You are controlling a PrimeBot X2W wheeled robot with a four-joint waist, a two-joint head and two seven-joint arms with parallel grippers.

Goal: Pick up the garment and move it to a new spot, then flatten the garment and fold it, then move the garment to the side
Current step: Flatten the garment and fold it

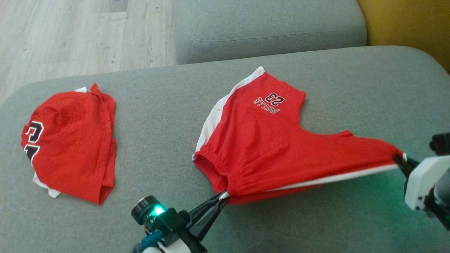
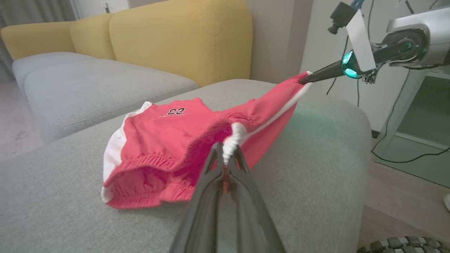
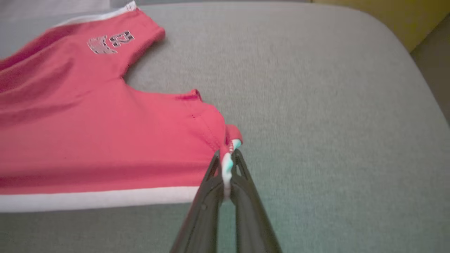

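Note:
Red shorts [image 1: 267, 147] with white side stripes and a "23" print lie partly spread on the grey sofa cushion [image 1: 316, 77]. My left gripper [image 1: 221, 197] is shut on the waistband end by the white stripe, seen close in the left wrist view [image 2: 226, 154]. My right gripper [image 1: 399, 160] is shut on the hem of one leg, the fabric pinched between its tips [image 3: 226, 158]. The near edge of the shorts [image 2: 168, 140] is stretched taut between the two grippers and lifted off the cushion. The far leg with the print rests flat.
A second red garment [image 1: 70, 140], folded, lies on the cushion at the left. Wooden floor [image 1: 70, 35] lies beyond the cushion's far left edge. Another grey cushion [image 1: 267, 28] and a yellow sofa back [image 2: 182, 38] stand behind. Cables [image 2: 397, 105] hang at the right.

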